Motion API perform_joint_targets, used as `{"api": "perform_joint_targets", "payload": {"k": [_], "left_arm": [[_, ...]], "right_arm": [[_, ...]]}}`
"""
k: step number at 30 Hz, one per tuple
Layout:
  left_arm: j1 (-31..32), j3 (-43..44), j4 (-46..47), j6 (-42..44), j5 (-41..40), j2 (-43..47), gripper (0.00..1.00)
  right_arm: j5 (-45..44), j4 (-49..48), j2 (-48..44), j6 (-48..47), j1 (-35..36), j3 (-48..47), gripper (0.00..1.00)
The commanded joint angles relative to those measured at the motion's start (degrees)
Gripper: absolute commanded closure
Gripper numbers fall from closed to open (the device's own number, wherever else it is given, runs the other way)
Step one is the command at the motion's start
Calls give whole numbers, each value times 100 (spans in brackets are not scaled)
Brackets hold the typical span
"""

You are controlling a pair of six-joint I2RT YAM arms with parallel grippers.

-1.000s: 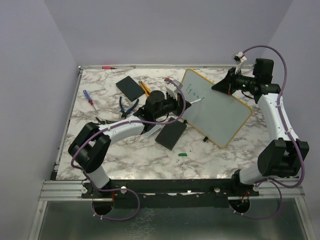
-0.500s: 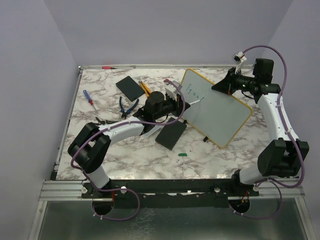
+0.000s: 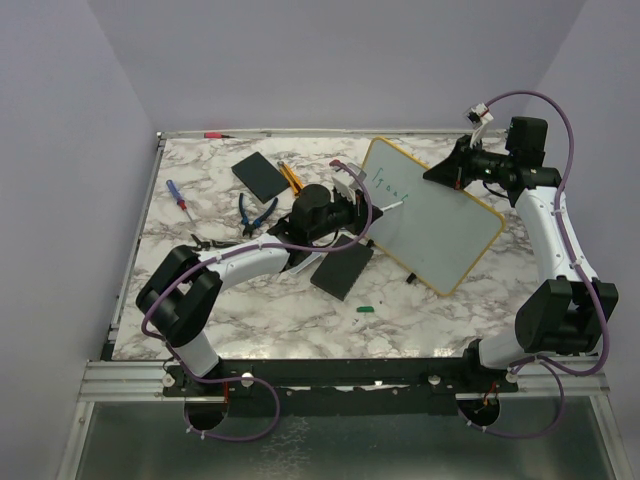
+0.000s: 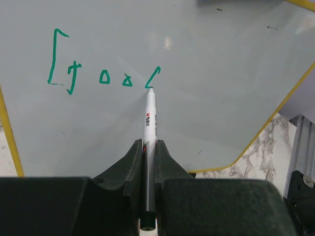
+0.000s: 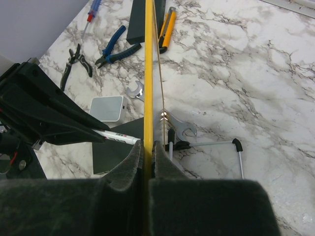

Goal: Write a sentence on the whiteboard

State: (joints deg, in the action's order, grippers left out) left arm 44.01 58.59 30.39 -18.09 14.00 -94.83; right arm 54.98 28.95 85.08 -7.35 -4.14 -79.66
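The whiteboard, white with a thin yellow rim, stands tilted on the marble table; it fills the left wrist view and shows edge-on in the right wrist view. Green lettering, a few characters in one line, is on it, also faintly visible from above. My left gripper is shut on a white marker whose tip touches the board at the last green stroke. My right gripper is shut on the board's yellow rim, holding it up at its far right edge.
On the table lie black slabs, blue-handled pliers, a red-blue screwdriver, a yellow-black tool, a green cap, a pale pad, wrenches and hex keys.
The left gripper and marker have shifted slightly along the board, adding to the green stroke. The right arm and the board have not moved.
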Motion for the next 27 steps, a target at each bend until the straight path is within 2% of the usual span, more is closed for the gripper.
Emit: {"api": "perform_joint_targets", "payload": {"k": [1,18,27], "left_arm": [[55,42,90,-38,64,-12,100],[66,346,274,-66,-350,-18,100],[62,609,274,-79,-174,-161,100]], "right_arm": [[232,541,98,-64,71,82,99],[220,542,79,-64,73,95,99],[232,539,88,-64,71,91,99]]}}
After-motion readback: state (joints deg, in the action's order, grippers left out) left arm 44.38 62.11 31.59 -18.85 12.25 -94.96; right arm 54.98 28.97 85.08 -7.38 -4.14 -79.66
